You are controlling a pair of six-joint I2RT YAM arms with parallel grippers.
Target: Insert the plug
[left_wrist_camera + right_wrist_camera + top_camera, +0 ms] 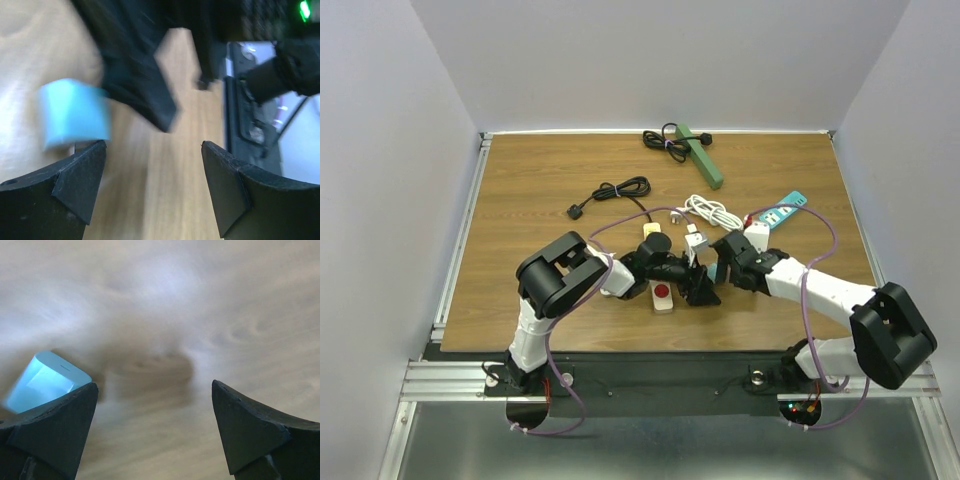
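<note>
Top external view, centre frame: nose to nose over brown wooden table (pixel 540 180), with left gripper (pixel 152 145) and right gripper (pixel 155 385) both gaping and empty, seemingly poised for small light-blue object lying between them.

A green power strip (pixel 703 160) and a coiled black cable (pixel 620 190) lie apart.

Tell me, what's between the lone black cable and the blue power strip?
A coiled white cable lies between the lone black cable and blue power strip, top view.
</note>
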